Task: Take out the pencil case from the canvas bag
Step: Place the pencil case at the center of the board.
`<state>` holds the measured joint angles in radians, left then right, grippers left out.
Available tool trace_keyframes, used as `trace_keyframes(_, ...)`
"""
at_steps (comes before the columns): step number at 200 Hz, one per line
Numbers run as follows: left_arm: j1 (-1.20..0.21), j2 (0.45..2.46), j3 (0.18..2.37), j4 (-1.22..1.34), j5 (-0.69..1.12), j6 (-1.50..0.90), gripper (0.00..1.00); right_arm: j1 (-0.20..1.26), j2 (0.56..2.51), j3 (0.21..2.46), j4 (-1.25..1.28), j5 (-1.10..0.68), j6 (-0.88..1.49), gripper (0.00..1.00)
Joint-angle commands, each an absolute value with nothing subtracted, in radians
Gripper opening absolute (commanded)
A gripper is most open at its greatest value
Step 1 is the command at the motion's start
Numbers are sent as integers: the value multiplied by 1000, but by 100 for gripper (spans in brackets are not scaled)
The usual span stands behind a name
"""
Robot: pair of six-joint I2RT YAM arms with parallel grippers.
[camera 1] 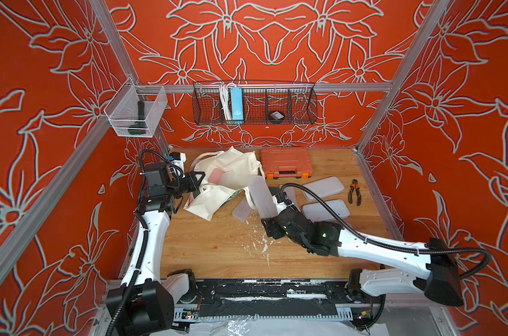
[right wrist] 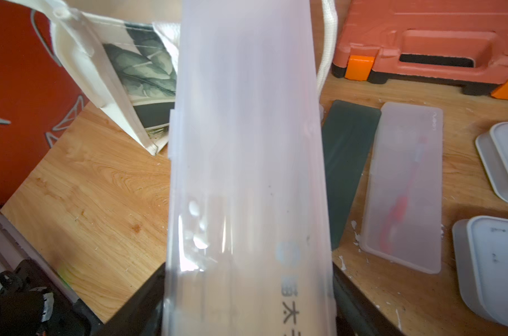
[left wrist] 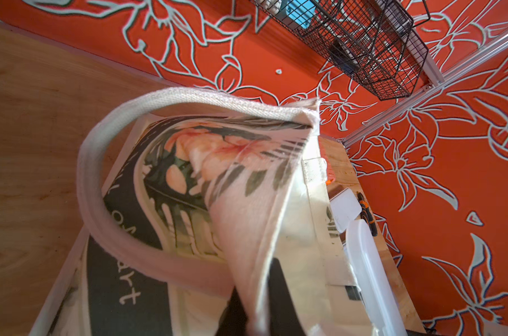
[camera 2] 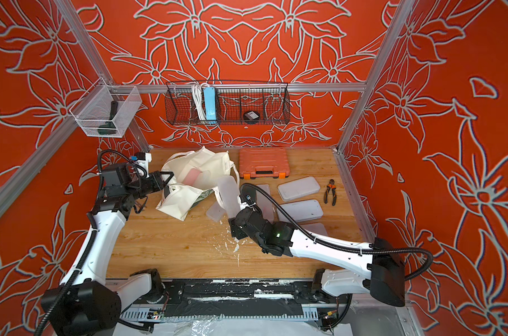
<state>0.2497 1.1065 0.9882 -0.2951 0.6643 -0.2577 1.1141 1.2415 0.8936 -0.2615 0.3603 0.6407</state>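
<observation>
The cream canvas bag (camera 1: 232,165) (camera 2: 200,165) lies crumpled at the back left of the wooden table, its mouth facing right. My left gripper (camera 1: 196,192) (left wrist: 255,305) is shut on a fold of its cloth beside a looped handle (left wrist: 92,180); the flower print (left wrist: 206,151) faces the wrist camera. My right gripper (camera 1: 265,216) (right wrist: 248,305) is shut on the near end of a long frosted pencil case (camera 1: 260,195) (camera 2: 229,193) (right wrist: 247,145), held tilted above the table. Its far end reaches the bag's mouth. Something pink (camera 1: 217,176) shows inside the bag.
An orange tool case (camera 1: 286,163) stands behind. Two white lidded boxes (camera 1: 324,187) (camera 1: 325,209), pliers (camera 1: 354,192), a frosted case with red contents (right wrist: 404,189), a dark flat case (right wrist: 345,163) and another frosted case (camera 1: 242,211) lie nearby. Wire baskets (camera 1: 254,103) hang on the wall.
</observation>
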Motion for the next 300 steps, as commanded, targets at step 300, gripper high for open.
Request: trace_keyframes(300, 535, 1037, 860, -113, 776, -563, 0, 864, 1995, 1607, -482, 253, 690, 64)
